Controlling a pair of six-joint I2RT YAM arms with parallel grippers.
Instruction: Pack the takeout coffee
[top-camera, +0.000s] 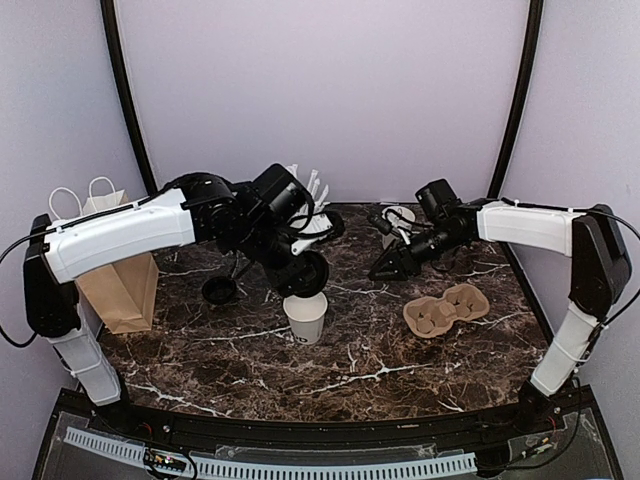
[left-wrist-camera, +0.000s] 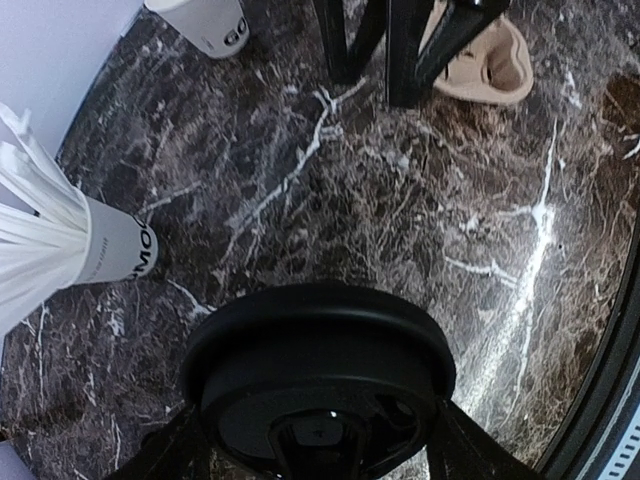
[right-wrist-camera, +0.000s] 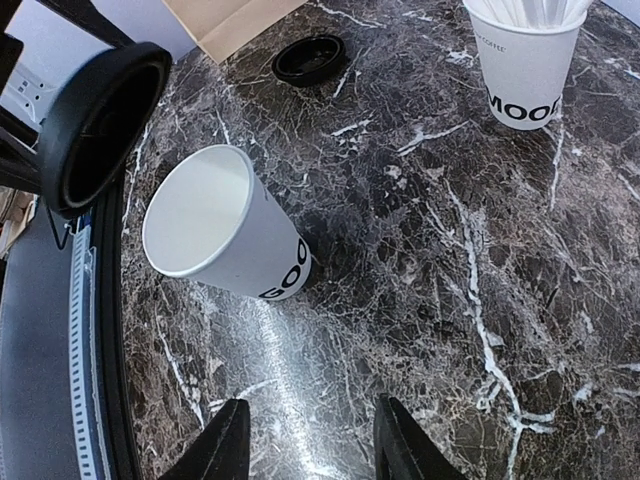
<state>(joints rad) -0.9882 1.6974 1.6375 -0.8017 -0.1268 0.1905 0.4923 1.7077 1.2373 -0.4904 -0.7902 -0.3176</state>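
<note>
The takeout coffee cup (top-camera: 305, 318) stands lidless near the table's middle, white with dark lettering, its mouth open (right-wrist-camera: 225, 235). Just above its far rim hangs a round black lid (top-camera: 306, 272), gripped at both edges by my left gripper (top-camera: 300, 265). In the left wrist view the lid (left-wrist-camera: 320, 370) fills the bottom and hides the cup beneath it. In the right wrist view the lid (right-wrist-camera: 100, 125) is tilted on edge to the left of the cup. My right gripper (top-camera: 385, 268) hovers to the cup's right, open and empty (right-wrist-camera: 315, 450).
A second black lid (top-camera: 219, 290) lies on the marble left of the cup. A straw-filled white cup (top-camera: 315, 212) stands at the back, another white cup (top-camera: 400, 222) behind the right arm. A pulp cup carrier (top-camera: 445, 308) sits right, a brown paper bag (top-camera: 115, 275) far left.
</note>
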